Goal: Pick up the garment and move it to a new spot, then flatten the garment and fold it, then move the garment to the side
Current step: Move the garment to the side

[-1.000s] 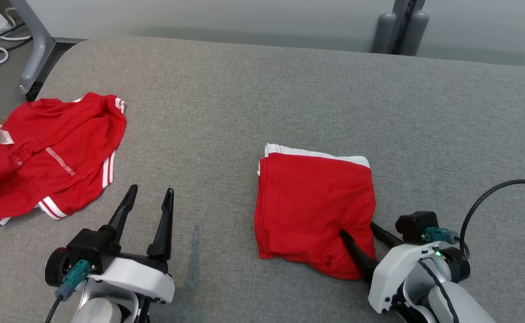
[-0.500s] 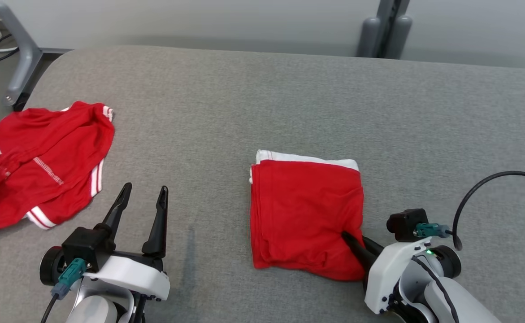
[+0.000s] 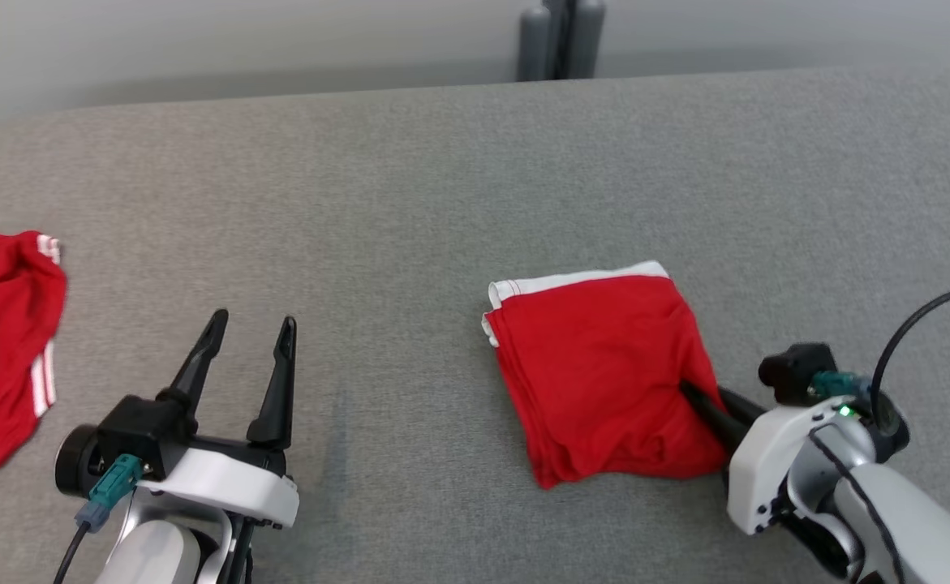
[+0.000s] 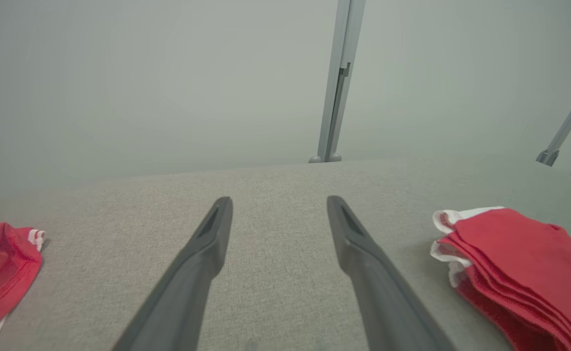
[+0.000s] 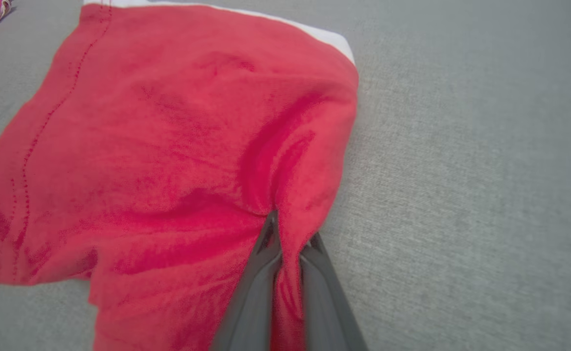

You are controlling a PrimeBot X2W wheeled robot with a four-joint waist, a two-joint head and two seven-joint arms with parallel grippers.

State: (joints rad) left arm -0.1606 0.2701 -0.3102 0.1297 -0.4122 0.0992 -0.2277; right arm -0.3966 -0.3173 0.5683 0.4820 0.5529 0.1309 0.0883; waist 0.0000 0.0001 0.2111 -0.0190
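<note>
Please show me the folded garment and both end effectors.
folded garment (image 3: pixel 596 365), head view, centre of top layer.
right end effector (image 5: pixel 290 229), right wrist view, between its fingertips.
left end effector (image 3: pixel 252 319), head view, between its fingertips.

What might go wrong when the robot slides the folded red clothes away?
1. The right hand pinches just a small bunch at the edge of the garment, so it might slip out.
2. The stacked layers look loose at their open side, so dragging might pull the fold apart.
</note>
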